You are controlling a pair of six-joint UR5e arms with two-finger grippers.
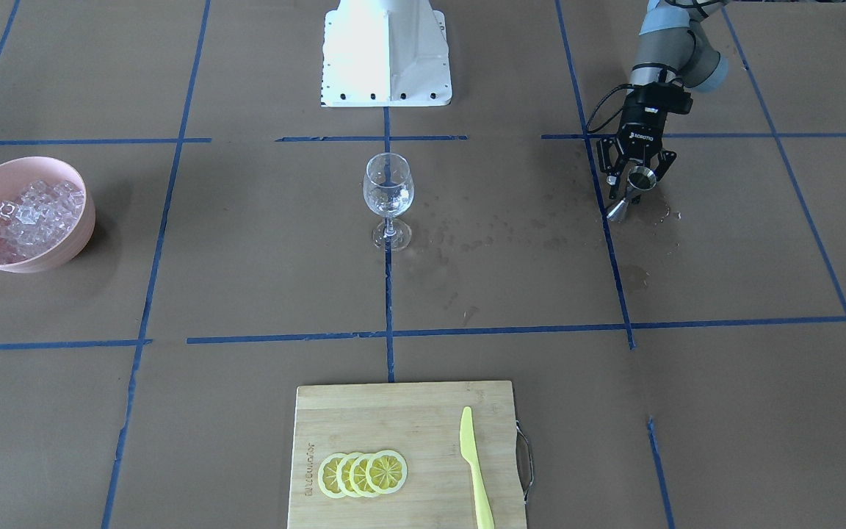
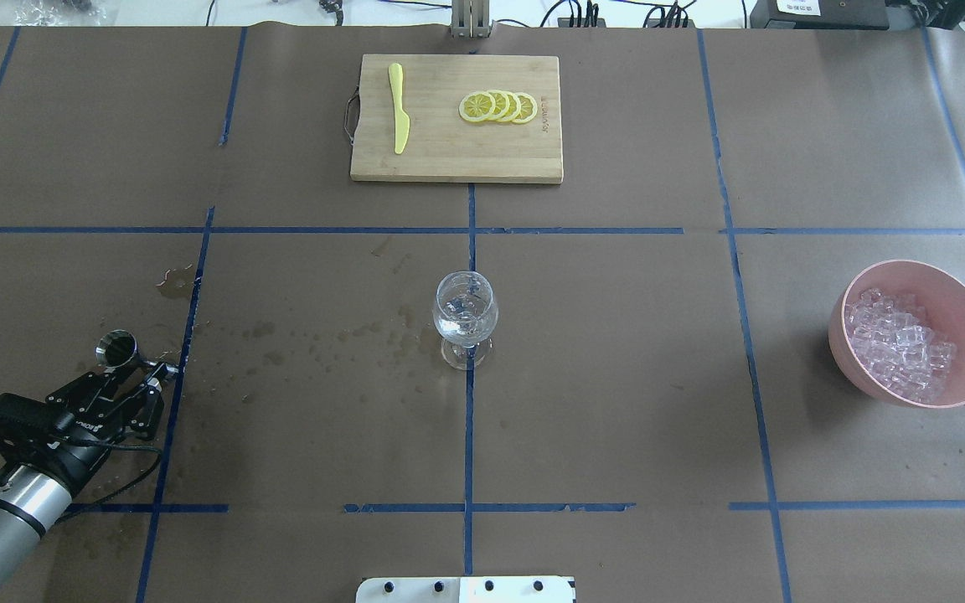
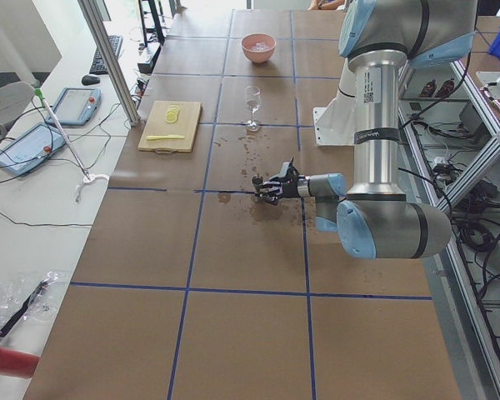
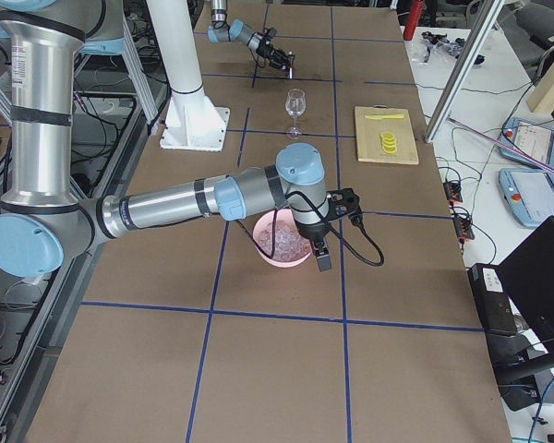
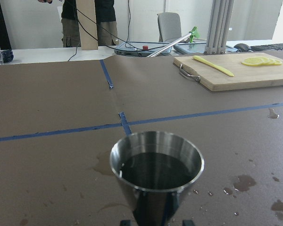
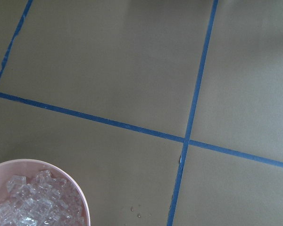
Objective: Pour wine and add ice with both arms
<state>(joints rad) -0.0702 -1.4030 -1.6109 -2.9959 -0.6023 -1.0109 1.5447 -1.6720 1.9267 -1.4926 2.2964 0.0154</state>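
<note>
Your robot's arms [image 4: 162,210] are grey tubes with pale blue joint caps [image 3: 383,232]; the black left gripper [image 1: 637,178] carries white lettering and a looping black cable [image 1: 602,98].

L arm [image 3: 375,125] holds pincer [image 3: 267,186] low, small cup [image 3: 257,181] at tips. Wet spots [image 3: 233,198] just under and past it. Glass [image 3: 252,107], board [image 3: 170,125], pink bowl [image 3: 258,47] well beyond.

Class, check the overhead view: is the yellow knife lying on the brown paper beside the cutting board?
No, the yellow knife lies on the cutting board, left of the lemon slices.
</note>
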